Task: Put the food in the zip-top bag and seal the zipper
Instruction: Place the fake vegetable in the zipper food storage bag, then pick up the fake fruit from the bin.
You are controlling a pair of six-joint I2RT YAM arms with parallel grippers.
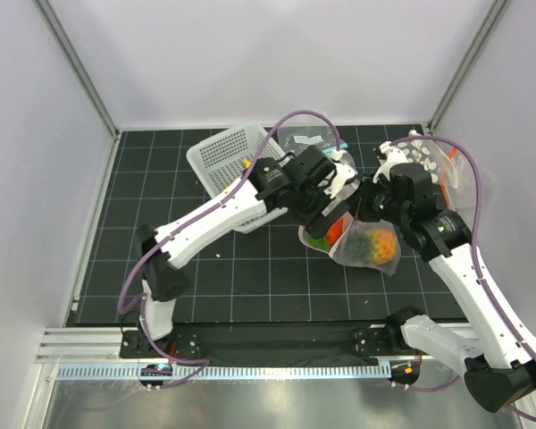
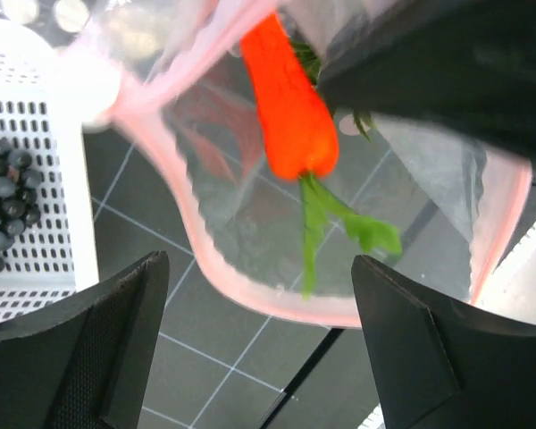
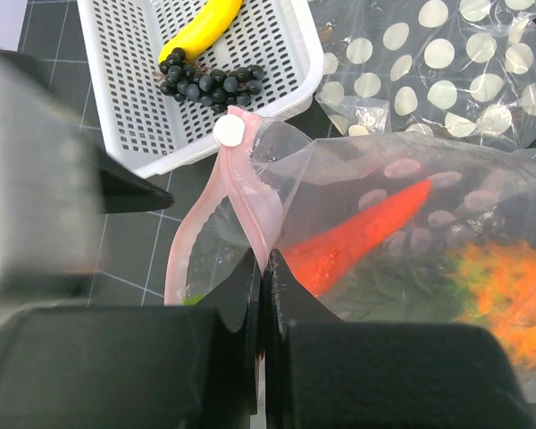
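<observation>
a: black gridded mat [image 1: 205,286], white walls on three sides. what is nearest the arms?

b: the zip-top bag [image 1: 366,246], held up by its rim between the two wrists. i cannot tell whether its bottom rests on the mat. the right gripper [image 3: 263,304] is pressed together on the zipper [image 3: 241,197], pinching the pink strip near one corner so the mouth gapes.

a: and the left?

b: the left gripper [image 2: 257,268] is spread wide at the mouth, holding nothing. the carrot sits just past its fingers, inside the pink rim, with its green stem trailing toward the edge.

a: how far along, then?

b: about half, i'd say. the pineapple [image 3: 509,286] lies deep in the bag and the carrot is in. the banana [image 3: 201,31] and the grapes [image 3: 205,80] lie in the white basket [image 1: 223,156] just behind, and the mouth is unsealed.

a: anything in the way?

b: the basket is just beside the bag's mouth, so the left arm has little room to swing. farther back lie another dotted bag [image 3: 429,80] and a clear bag [image 1: 308,138], near enough to snag. the floppy rim could also sag shut, hanging from one pinch.
</observation>
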